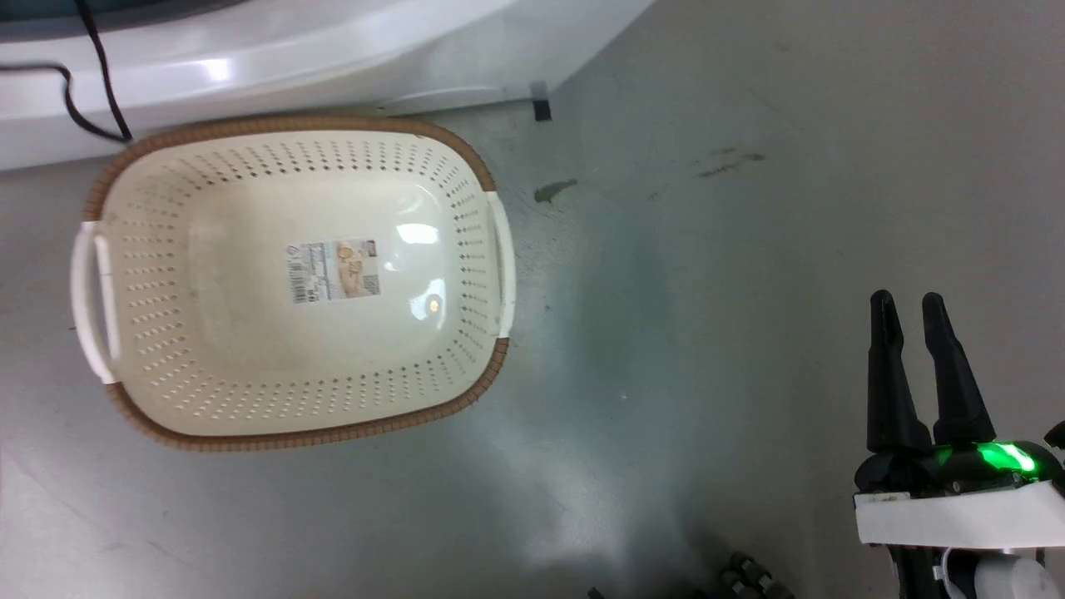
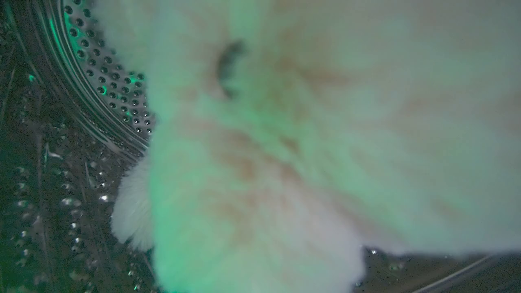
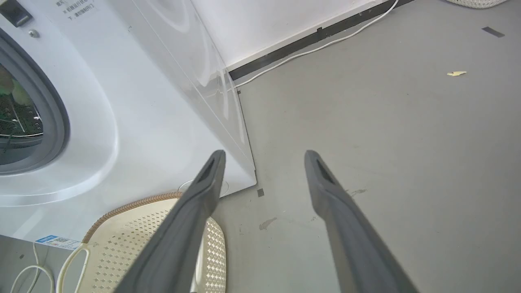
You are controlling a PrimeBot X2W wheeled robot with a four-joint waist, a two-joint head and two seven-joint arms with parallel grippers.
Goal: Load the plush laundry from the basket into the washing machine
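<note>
- washing machine [image 3: 142,122]: white front-loader standing on the grey floor [image 1: 749,249]. Grey door seal [image 3: 53,97] rings the opening. Perforated steel drum [image 2: 106,81] behind it, lit with a green glow.
- basket [image 1: 166,333]: on the floor with its far rim right up against the machine's base. Nothing in it but the label sticker [image 1: 334,270] on its bottom.
- plush laundry [image 2: 285,162]: inside the drum, cream fur close up and blurred in the left wrist view. One fluffy end [image 2: 130,211] hangs near the drum wall; can't tell whether it touches.
- right gripper [image 1: 905,298]: fingers spread and holding nothing, over bare floor, well apart from the basket's right handle.
- left gripper: clenched. Its fingers are buried in fur, so a grasp on the plush is a judgement, though a likely one.
- Step in hand, as judged: drop-off in the drum, with the basket side done.
- To do it well: carry the plush well past the seal and low toward the drum's back before letting go.
- Then open wide and draw straight back out so the fur doesn't snag and trail along.
- Watch for a limb or ear draped over the seal, which would foul the door.
</note>
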